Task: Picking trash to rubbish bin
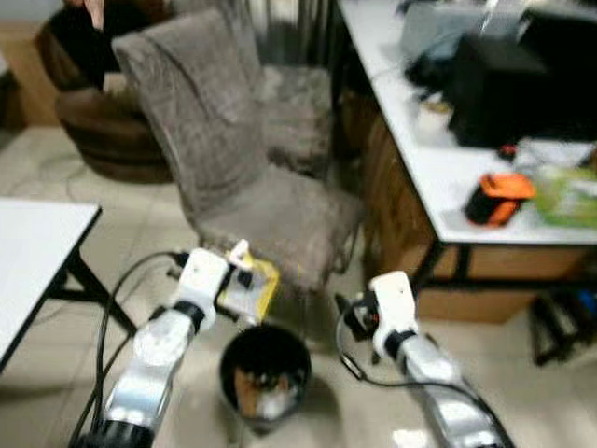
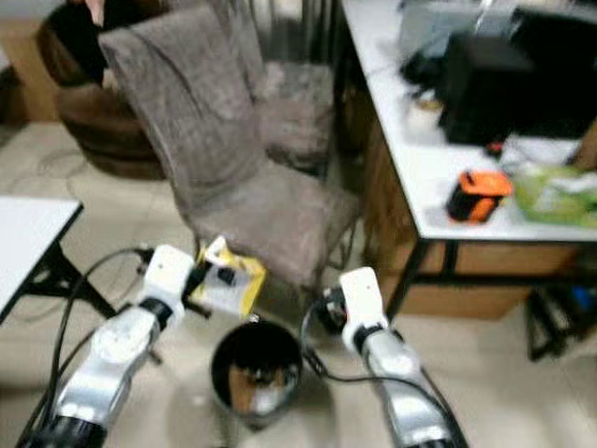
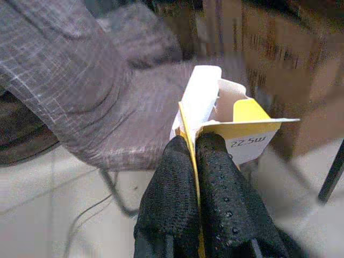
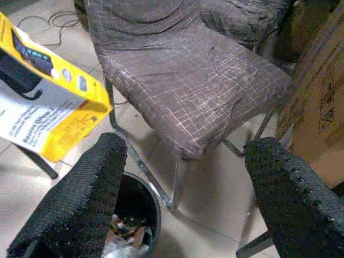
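A yellow and white cardboard box [image 1: 250, 285] is pinched in my left gripper [image 1: 239, 278], which is shut on its edge. The box [image 3: 226, 126] hangs just above and behind the rim of a black rubbish bin [image 1: 266, 373] on the floor. The bin [image 2: 255, 373] holds some trash. In the left wrist view both black fingers [image 3: 220, 204] press together on the box flap. My right gripper [image 4: 183, 177] is open with nothing between its fingers; it hovers to the right of the bin at about the same height. The box [image 4: 45, 102] also appears in the right wrist view.
A grey fabric chair [image 1: 242, 177] stands right behind the bin. A white table [image 1: 438, 168] with a black case and an orange tool [image 1: 499, 198] runs along the right. Another white table corner [image 1: 37, 252] is at left. A brown armchair [image 1: 103, 121] sits far back.
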Robot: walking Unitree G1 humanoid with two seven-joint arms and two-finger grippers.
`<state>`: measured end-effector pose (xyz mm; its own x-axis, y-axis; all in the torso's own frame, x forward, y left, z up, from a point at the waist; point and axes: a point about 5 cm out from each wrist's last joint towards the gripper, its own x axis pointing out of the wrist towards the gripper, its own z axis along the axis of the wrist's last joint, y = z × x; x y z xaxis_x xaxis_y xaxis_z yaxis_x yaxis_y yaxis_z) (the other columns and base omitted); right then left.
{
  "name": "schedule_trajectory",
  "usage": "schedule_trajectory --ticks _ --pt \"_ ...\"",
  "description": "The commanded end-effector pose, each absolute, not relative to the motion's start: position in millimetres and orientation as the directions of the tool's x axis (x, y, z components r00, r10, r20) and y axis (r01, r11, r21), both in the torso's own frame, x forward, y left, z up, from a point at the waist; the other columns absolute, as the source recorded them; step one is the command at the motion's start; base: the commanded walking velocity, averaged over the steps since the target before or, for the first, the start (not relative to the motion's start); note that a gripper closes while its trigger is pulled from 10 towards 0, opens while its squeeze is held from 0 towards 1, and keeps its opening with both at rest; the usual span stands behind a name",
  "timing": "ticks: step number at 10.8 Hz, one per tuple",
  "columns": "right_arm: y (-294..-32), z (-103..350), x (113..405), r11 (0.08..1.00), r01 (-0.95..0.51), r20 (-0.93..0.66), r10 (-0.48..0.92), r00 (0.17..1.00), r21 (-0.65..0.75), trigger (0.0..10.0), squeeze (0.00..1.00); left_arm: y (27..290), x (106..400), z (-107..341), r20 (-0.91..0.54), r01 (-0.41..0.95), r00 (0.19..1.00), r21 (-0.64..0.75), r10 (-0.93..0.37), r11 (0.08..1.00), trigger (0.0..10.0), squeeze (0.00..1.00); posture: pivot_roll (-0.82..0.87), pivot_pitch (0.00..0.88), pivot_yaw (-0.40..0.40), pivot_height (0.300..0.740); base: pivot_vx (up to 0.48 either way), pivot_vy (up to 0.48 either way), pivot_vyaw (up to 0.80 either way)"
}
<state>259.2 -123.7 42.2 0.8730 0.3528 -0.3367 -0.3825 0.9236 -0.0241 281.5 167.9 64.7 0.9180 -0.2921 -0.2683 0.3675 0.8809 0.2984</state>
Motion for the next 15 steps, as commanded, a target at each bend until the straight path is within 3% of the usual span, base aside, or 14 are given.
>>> schedule_trajectory --ticks 1,3,5,8,11,15 --pt "-130 38 258 0.919 -0.392 -0.368 0.35 0.861 -0.042 10.0 0.0 162 280 55 -0.322 0.4 0.899 0.32 -0.298 0.859 10.0 0.0 -0.06 0.064 -0.012 0.74 0.0 0.0 0.0" --pt "-123 38 250 0.86 -0.511 -0.394 0.475 0.786 0.017 10.0 0.0 173 286 46 -0.38 0.369 0.896 0.351 -0.229 0.861 10.0 0.0 -0.07 0.071 -0.007 0.74 0.0 0.0 0.0" --pt "-112 37 239 0.774 -0.632 -0.411 0.585 0.699 0.026 10.0 0.0 169 293 36 -0.407 0.363 0.884 0.284 -0.231 0.887 10.0 0.0 -0.07 0.095 -0.001 0.74 0.0 0.0 0.0" --pt "-101 52 231 0.729 -0.684 -0.363 0.646 0.672 0.03 10.0 0.0 155 303 33 -0.408 0.394 0.865 0.195 -0.291 0.898 10.0 0.0 -0.09 0.129 0.019 0.74 0.0 0.0 0.0" --pt "-105 57 221 0.703 -0.71 -0.389 0.667 0.635 0.047 10.0 0.0 143 314 36 -0.406 0.46 0.85 0.266 -0.335 0.847 10.0 0.0 -0.11 0.137 0.033 0.74 0.0 0.0 0.0" --pt "-106 60 217 0.688 -0.724 -0.403 0.674 0.618 0.041 10.0 0.0 150 314 30 -0.43 0.475 0.841 0.295 -0.328 0.829 10.0 0.0 -0.11 0.137 0.027 0.74 0.0 0.0 0.0"
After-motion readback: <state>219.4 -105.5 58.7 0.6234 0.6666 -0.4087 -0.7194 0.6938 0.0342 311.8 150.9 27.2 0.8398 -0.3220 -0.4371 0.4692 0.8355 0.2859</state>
